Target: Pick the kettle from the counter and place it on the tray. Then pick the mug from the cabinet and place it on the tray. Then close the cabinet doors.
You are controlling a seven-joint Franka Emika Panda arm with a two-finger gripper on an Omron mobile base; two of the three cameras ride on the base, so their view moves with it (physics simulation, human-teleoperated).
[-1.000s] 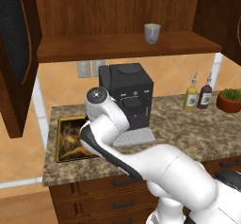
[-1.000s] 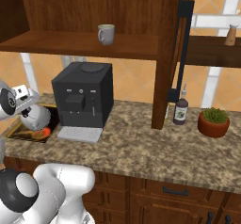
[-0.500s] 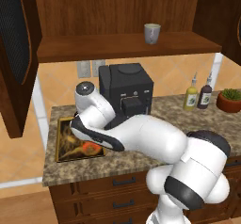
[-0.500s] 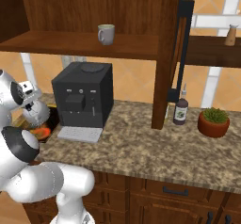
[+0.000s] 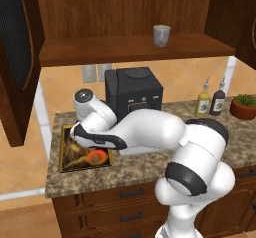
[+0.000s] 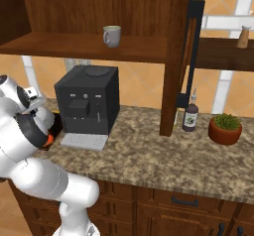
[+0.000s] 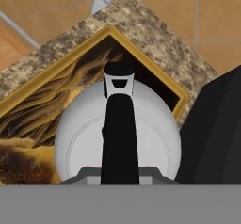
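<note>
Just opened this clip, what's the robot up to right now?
The white arm is bent low over the tray at the left end of the counter, beside the coffee machine. The hand view looks straight down on the kettle, directly over the tray, with its dark handle running up the middle. Whether it is set down can't be told. The mug sits on the cabinet shelf, and the cabinet doors are open.

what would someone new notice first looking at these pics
Most likely the big white arm folded low across the counter, its hand over the gold-rimmed tray at the left end. In the hand view a white kettle sits over that tray, its dark handle running straight up from the gripper. Next, the lone grey mug on the shelf of the open cabinet.
</note>
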